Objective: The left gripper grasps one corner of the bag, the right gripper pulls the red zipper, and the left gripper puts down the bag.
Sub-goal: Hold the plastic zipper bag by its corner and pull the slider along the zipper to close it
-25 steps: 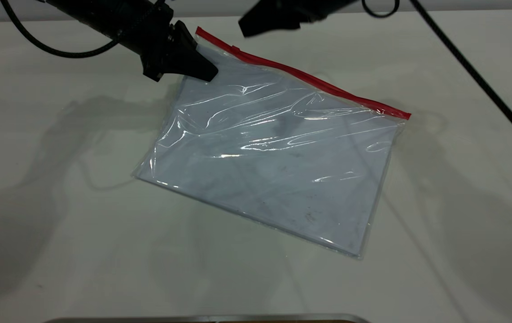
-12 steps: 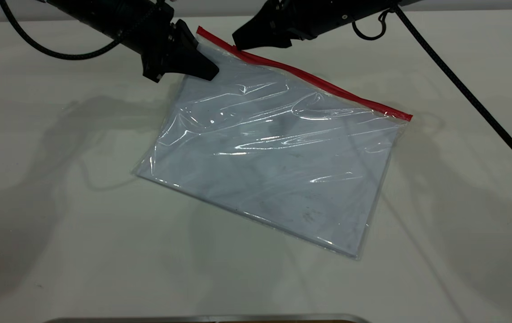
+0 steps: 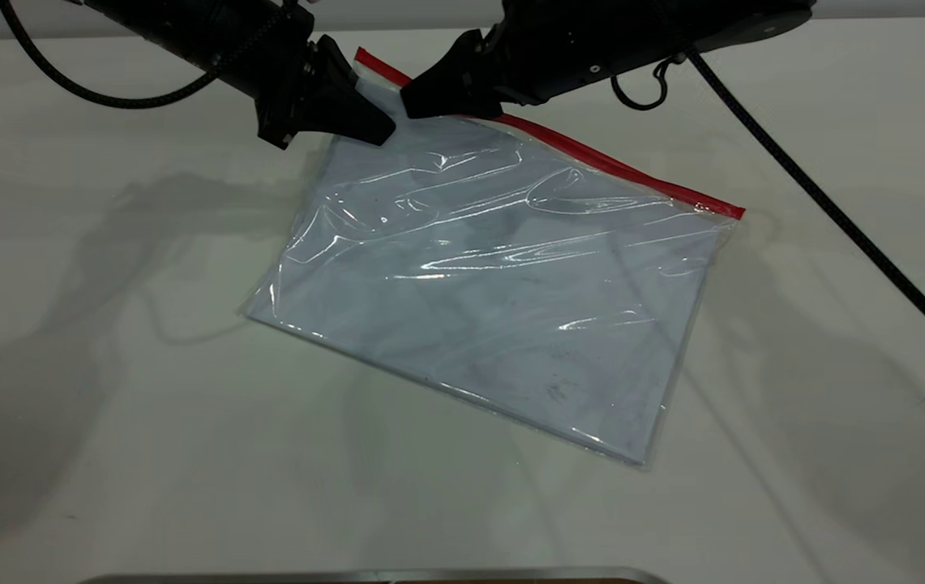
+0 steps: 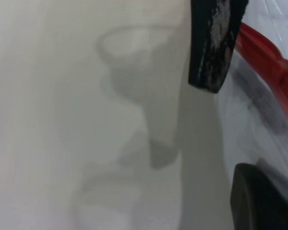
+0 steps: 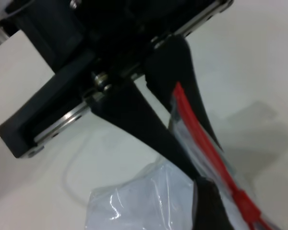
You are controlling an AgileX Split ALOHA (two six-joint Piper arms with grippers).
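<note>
Hidden and cropped parts

The black right gripper covers part of the thin red zipper strip; both arms run past the exterior view's top edge.

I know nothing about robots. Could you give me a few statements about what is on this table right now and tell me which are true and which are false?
1. The left gripper is at the bag's corner where the red zipper ends. True.
2. The right gripper hangs far from the bag. False: its tips are at the red zipper, close to the left gripper.
3. The bag lies mostly flat on the table. True.
4. The bag is opaque black. False: it is clear plastic, with pale sheets inside.
</note>
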